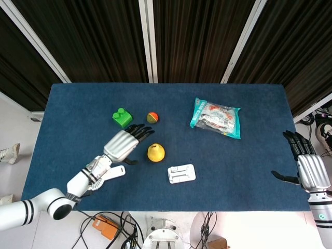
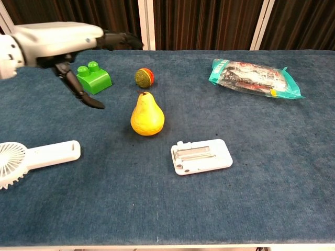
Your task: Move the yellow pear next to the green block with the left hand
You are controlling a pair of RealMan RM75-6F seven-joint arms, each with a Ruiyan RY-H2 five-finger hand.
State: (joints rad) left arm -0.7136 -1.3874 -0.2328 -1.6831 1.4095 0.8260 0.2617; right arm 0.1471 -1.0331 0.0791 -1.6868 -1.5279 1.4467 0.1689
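Note:
The yellow pear [image 1: 155, 152] [image 2: 147, 116] stands upright on the blue table, near the middle. The green block [image 1: 122, 118] [image 2: 93, 78] sits behind it and to the left. My left hand [image 1: 125, 143] [image 2: 63, 42] hovers above the table just left of the pear, fingers spread and pointing toward it, holding nothing. It does not touch the pear. My right hand [image 1: 308, 169] hovers open at the table's right edge, far from both; the chest view does not show it.
A small red-and-green ball [image 1: 152, 117] [image 2: 144, 77] lies beside the block. A white handheld fan [image 1: 101, 177] [image 2: 31, 158] lies front left, under my left forearm. A white flat holder [image 1: 181, 174] [image 2: 201, 156] sits before the pear. A teal snack packet [image 1: 216, 118] [image 2: 255, 77] lies back right.

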